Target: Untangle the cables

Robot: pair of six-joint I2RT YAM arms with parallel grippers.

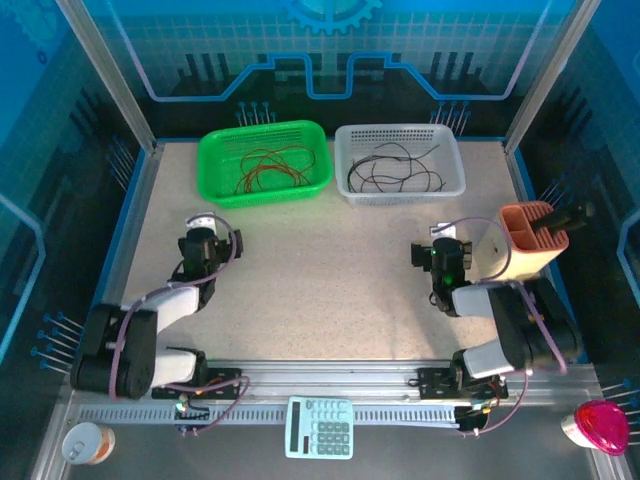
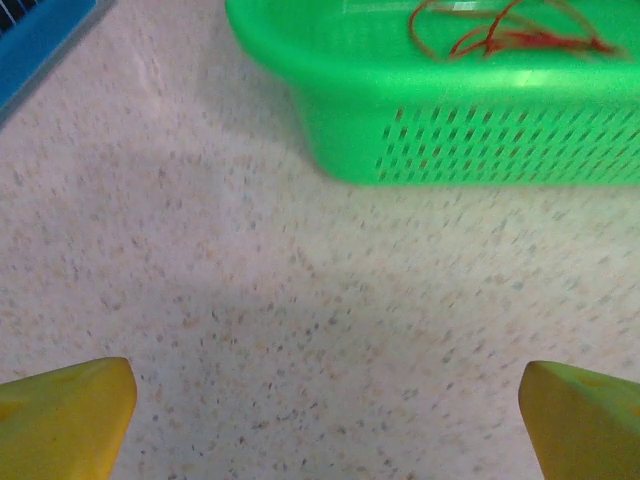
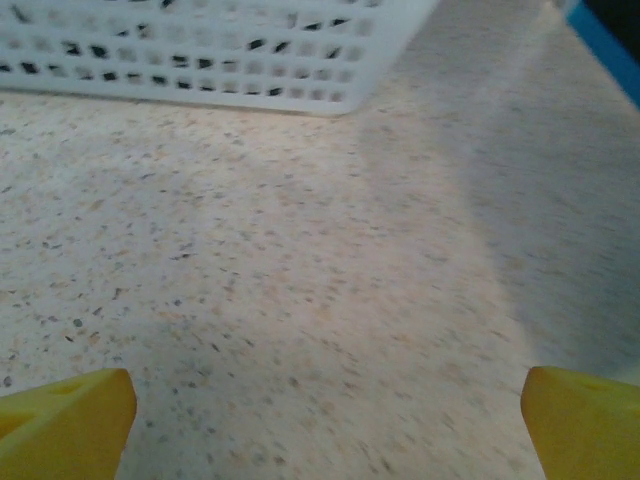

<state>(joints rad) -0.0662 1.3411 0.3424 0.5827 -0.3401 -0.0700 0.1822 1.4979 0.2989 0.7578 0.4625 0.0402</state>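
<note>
- The red cables [image 1: 270, 165] lie in a loose tangle of loops on the floor of the green basket [image 1: 270, 198], at the far left of the table [image 1: 320, 280].
- The black cables [image 1: 395, 170] lie in wide, open loops inside the white basket [image 1: 400, 197], which stands just to the right of the green one, with a narrow gap between them.
- In the left wrist view the red cables [image 2: 500, 35] show over the rim of the green basket [image 2: 450, 140]. This view also shows the slotted side wall, which the top view does not make out.
- The right wrist view shows the perforated wall of the white basket [image 3: 200, 60] from low down. Its contents cannot be made out there.
- The left gripper [image 1: 203, 222] is moving above the table, near the green basket and pointing toward it. In its wrist view the left gripper [image 2: 325, 400] has its yellow fingers [image 2: 70, 410] spread wide, with bare speckled tabletop between them.
- The right gripper [image 1: 437, 238] is on the near side of the white basket, well apart from it. The right gripper [image 3: 325, 410] is spread just as wide over bare tabletop.
- The top view alone takes in the surroundings:
  - A tan holder [image 1: 530, 240] with a dark object stands beside the right arm.
  - A calculator [image 1: 320, 427] lies at the near edge.
  - A pink object [image 1: 600, 425] sits at the near right corner.
</note>
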